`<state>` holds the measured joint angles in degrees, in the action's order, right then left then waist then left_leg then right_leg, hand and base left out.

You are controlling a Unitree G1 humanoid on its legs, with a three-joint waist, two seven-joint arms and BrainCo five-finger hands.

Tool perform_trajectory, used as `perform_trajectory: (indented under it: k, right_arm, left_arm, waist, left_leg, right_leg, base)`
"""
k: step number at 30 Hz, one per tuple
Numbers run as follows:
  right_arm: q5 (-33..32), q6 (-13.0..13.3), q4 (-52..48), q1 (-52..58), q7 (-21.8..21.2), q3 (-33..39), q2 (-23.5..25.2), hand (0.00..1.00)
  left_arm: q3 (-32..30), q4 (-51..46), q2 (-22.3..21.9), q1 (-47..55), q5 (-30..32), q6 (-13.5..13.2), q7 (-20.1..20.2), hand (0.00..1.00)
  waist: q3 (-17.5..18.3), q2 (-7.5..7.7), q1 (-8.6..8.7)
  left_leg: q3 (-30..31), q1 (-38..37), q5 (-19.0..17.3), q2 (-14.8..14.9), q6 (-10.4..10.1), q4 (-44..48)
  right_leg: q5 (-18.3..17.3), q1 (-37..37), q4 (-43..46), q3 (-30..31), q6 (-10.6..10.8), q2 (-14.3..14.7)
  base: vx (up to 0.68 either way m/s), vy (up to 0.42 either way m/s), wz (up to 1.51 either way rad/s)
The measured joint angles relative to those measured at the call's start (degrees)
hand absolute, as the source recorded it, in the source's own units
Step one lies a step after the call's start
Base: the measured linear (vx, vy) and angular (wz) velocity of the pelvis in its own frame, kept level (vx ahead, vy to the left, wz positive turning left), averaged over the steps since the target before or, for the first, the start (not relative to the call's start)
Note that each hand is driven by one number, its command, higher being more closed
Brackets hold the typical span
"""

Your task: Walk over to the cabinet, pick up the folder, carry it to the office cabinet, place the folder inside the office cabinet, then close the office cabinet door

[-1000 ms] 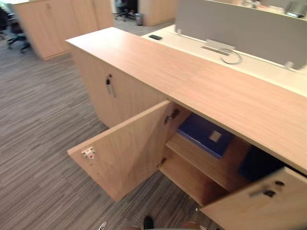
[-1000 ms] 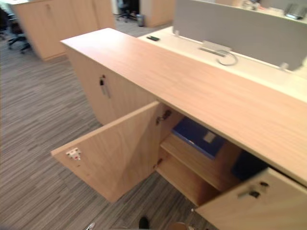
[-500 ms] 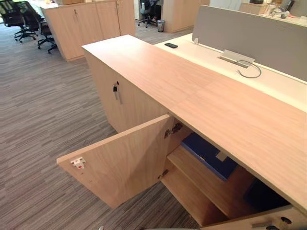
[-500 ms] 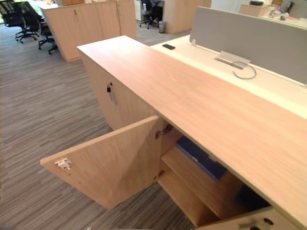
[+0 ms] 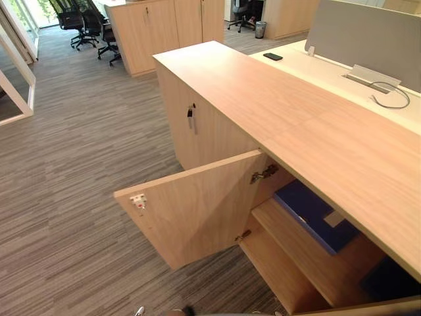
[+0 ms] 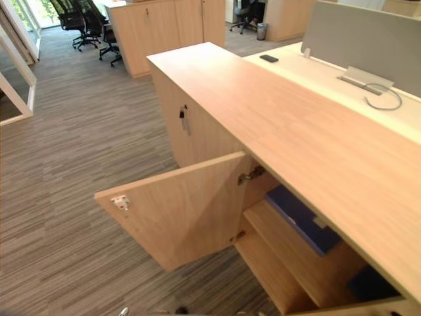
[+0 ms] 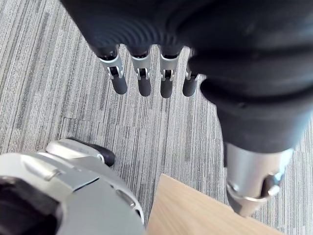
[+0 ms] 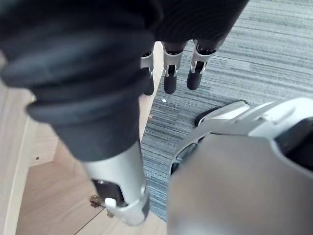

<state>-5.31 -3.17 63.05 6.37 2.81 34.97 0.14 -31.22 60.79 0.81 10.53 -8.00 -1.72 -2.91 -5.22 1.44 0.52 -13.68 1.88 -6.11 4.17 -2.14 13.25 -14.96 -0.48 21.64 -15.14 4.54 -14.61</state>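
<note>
A blue folder [image 5: 314, 216] lies flat on the upper shelf inside the long wooden office cabinet [image 5: 283, 112], under its top. The cabinet's left door [image 5: 197, 207] stands wide open towards me. A second dark blue thing [image 5: 388, 280] sits deeper in the cabinet at the right. My left hand [image 7: 146, 81] hangs over the carpet with straight fingers and holds nothing, the open door's edge [image 7: 195, 210] below it. My right hand [image 8: 171, 73] also hangs open and empty beside a wooden door panel [image 8: 44, 205].
A closed cabinet door with a key [image 5: 191, 118] is left of the open one. Behind the cabinet stand a white desk with a phone [image 5: 272, 56], a cable [image 5: 388, 95] and a grey partition [image 5: 368, 33]. More cabinets [image 5: 171, 26], office chairs [image 5: 85, 23] and a white frame [image 5: 20, 72] stand beyond the striped carpet.
The whole picture has shifted: the camera has turned left and the cabinet now sits further right. The right door's edge has nearly left the picture. Nothing in the scene itself has moved.
</note>
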Motion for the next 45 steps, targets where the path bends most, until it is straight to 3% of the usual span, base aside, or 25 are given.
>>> perform_trajectory:
  k: [4,8,13,22,27,35,37,38,40,43,45]
  right_arm:
    - [-0.1,0.0,0.4,0.2,0.0,3.4,-0.1,0.00]
    - [-0.3,0.0,1.1,1.0,0.2,6.8,-0.2,0.00]
    - [-0.1,0.1,0.5,0.1,0.7,4.6,-0.8,0.00]
    - [-0.3,0.5,-0.5,-0.5,1.9,-2.6,-1.2,0.00]
    - [-0.4,0.4,-0.3,-0.2,1.9,-2.4,-1.0,0.00]
    - [-0.6,0.4,0.9,-0.2,1.9,1.4,-0.7,0.00]
    - [-0.5,0.2,1.2,-0.3,1.8,1.7,-0.6,0.00]
    - [-0.5,0.0,1.6,-0.4,1.7,2.0,-0.5,0.00]
    - [-0.4,-0.2,1.8,-0.5,1.4,2.0,-1.2,0.00]
    - [-0.5,-0.3,-0.5,-2.0,1.4,-0.8,-2.1,0.00]
    - [-1.0,-0.2,-2.4,-3.4,1.5,-1.4,-1.5,0.00]
  left_arm:
    - [1.1,0.0,0.5,-0.2,0.7,0.1,-0.1,0.00]
    - [0.8,0.0,0.2,-0.7,0.7,0.1,-0.5,0.00]
    - [0.5,0.1,-1.3,-1.1,3.7,0.1,-0.5,0.00]
    - [4.9,0.1,-0.7,-5.3,5.4,0.1,-1.9,0.00]
    - [6.9,0.0,-0.5,-6.0,5.8,0.0,-2.6,0.00]
    - [9.7,-4.2,2.3,-8.7,4.1,-1.2,-3.3,0.00]
    - [9.8,-4.2,4.1,-9.8,3.9,-1.3,-3.2,0.00]
    - [9.8,-4.2,5.9,-10.9,4.1,-1.3,-3.1,0.00]
    - [10.6,-4.8,8.6,-12.5,4.7,-1.2,-2.9,0.00]
    - [13.2,-5.9,11.2,-14.7,5.4,-1.2,-2.4,0.00]
    - [13.3,-5.9,12.1,-15.2,5.5,-1.2,-2.2,0.00]
  waist:
    - [0.1,-0.86,0.34]
    - [0.2,-1.73,0.76]
    - [1.4,-3.71,0.88]
    - [1.5,-3.22,0.41]
    - [2.6,-2.78,0.09]
    - [2.6,-2.76,0.25]
    - [2.0,-1.94,0.26]
    - [1.2,-1.34,0.27]
    - [-0.5,-1.77,0.16]
    - [-2.7,-2.86,-0.26]
    - [-3.1,-1.89,-0.73]
  left_leg:
    - [-1.1,0.6,2.7,-4.9,2.1,-5.3]
    - [0.1,1.2,4.4,-7.5,3.2,-7.1]
    - [-2.1,1.2,4.3,-6.1,2.7,-8.9]
    - [-5.9,-1.3,4.8,-3.1,1.8,-13.1]
    - [-8.8,-4.5,7.8,-2.2,0.9,-18.2]
    - [-9.6,-6.0,8.9,-0.7,-0.4,-18.2]
    - [-9.8,-4.5,7.7,0.1,-0.4,-14.6]
    - [-9.1,-1.2,4.2,1.7,-0.3,-6.9]
    - [-8.2,3.9,-1.8,5.7,-0.4,5.7]
    - [-8.9,9.9,-7.8,10.7,0.3,18.3]
    - [-12.2,11.0,-8.3,11.1,1.1,18.5]
  right_leg:
    - [0.2,-2.6,-1.0,2.4,0.5,-2.6]
    - [2.9,-2.4,-3.5,1.4,4.4,-4.9]
    - [7.4,-2.0,-9.4,1.7,5.1,-3.3]
    - [14.9,-1.9,-12.8,3.0,2.7,1.0]
    - [14.9,-2.0,-14.8,5.7,2.6,3.3]
    - [13.9,-0.2,-16.5,6.4,1.5,5.2]
    - [13.9,-0.2,-16.5,7.1,1.5,5.3]
    - [13.9,-0.3,-16.0,7.1,1.5,5.3]
    - [13.9,-0.5,-15.0,7.0,1.5,6.6]
    - [13.8,-3.6,-13.1,7.6,2.2,8.6]
    - [13.8,-6.2,-13.5,6.0,2.3,7.0]
  base:
    - [0.02,0.230,0.03]
    - [0.07,0.152,0.24]
    - [0.03,0.018,-0.21]
    - [0.01,0.033,-0.29]
    - [0.02,-0.022,-0.32]
    - [-0.02,-0.062,-0.09]
    - [-0.07,-0.045,-0.04]
    - [-0.10,-0.063,0.03]
    - [-0.16,-0.030,-0.08]
    - [-0.24,0.101,-0.36]
    - [-0.21,0.198,-0.87]
